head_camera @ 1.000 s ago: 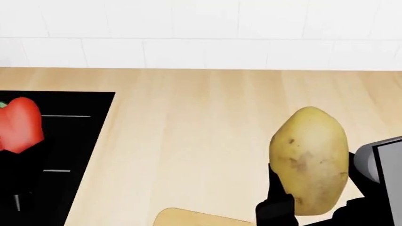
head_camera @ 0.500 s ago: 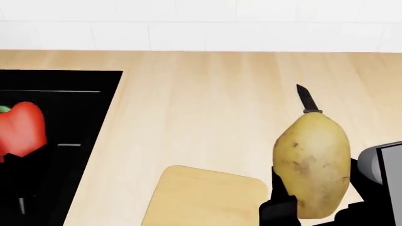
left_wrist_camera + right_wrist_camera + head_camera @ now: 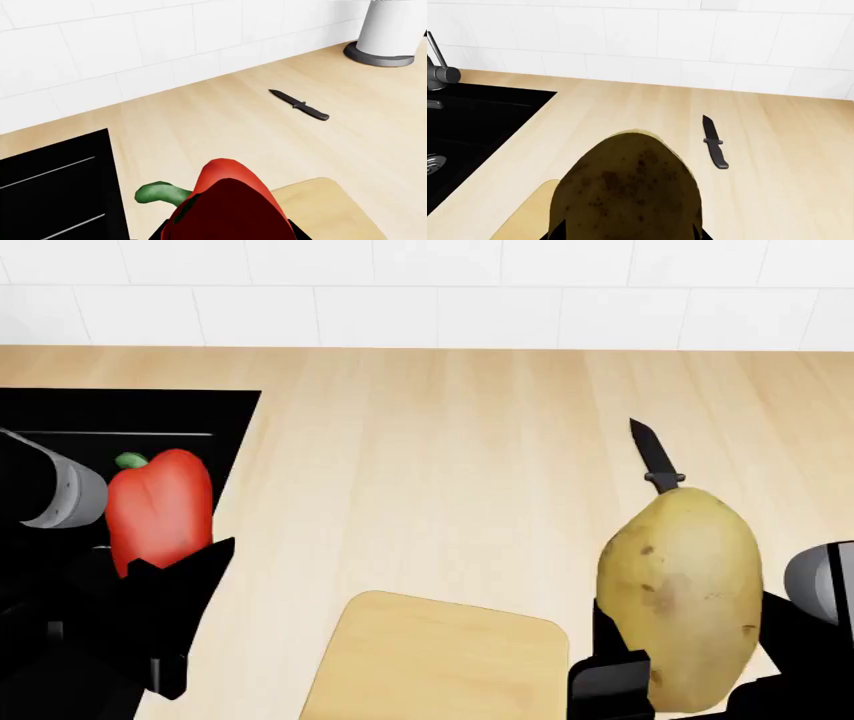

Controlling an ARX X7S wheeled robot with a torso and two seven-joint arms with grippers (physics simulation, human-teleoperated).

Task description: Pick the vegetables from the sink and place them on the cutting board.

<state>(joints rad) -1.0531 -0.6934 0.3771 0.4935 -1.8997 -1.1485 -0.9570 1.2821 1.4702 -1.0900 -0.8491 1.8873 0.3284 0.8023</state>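
My left gripper (image 3: pixel 147 575) is shut on the red bell pepper (image 3: pixel 160 508) and holds it above the sink's right edge; the pepper with its green stem fills the left wrist view (image 3: pixel 227 205). My right gripper (image 3: pixel 674 680) is shut on the tan speckled potato (image 3: pixel 681 595), held upright in the air to the right of the cutting board (image 3: pixel 441 660); the potato also fills the right wrist view (image 3: pixel 627 190). The black sink (image 3: pixel 80 420) lies at the left. The board shows in both wrist views, by the pepper (image 3: pixel 333 210) and by the potato (image 3: pixel 527 215).
A black knife (image 3: pixel 654 462) lies on the pale wood counter (image 3: pixel 427 440) behind the potato; it also shows in the left wrist view (image 3: pixel 300 105) and the right wrist view (image 3: pixel 714 142). A white cylinder on a grey base (image 3: pixel 393 30) stands by the tiled wall. A faucet (image 3: pixel 437 70) stands behind the sink.
My left gripper has carried the pepper to the right, toward the sink's right edge. The potato has sunk slightly and shifted right. The head view tilted down earlier, revealing the board and knife.
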